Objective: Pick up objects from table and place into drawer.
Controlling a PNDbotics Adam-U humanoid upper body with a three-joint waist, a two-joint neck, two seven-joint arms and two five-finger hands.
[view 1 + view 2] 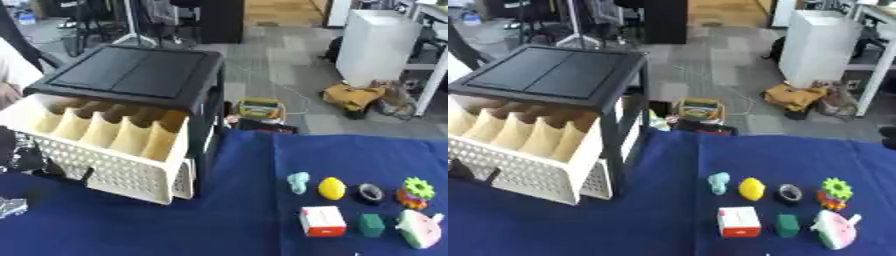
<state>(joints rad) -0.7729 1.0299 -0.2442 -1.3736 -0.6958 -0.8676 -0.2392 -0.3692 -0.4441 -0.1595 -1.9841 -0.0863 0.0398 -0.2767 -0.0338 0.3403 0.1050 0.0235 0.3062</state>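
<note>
Drawer (105, 150) pulled open, small objects waiting to its right on the blue table (227, 220).

Left eye view: beside the drawer lie a yellow lemon-shaped toy (332, 188), a white-and-red box (322, 220) and a green block (371, 224); they look light and rigid, best pinched across their sides. A dark left hand (19, 152) shows at the drawer's left; grip unclear.
Right eye view: that hand is cut off; the right hand just shows at the right edge.

My table (131, 225) wears matt blue cloth. The drawer (114, 172) looks like cream plastic with a perforated front; its cabinet top (131, 72) is smooth, dark and faintly glossy. The lemon (331, 188) looks smooth.
</note>
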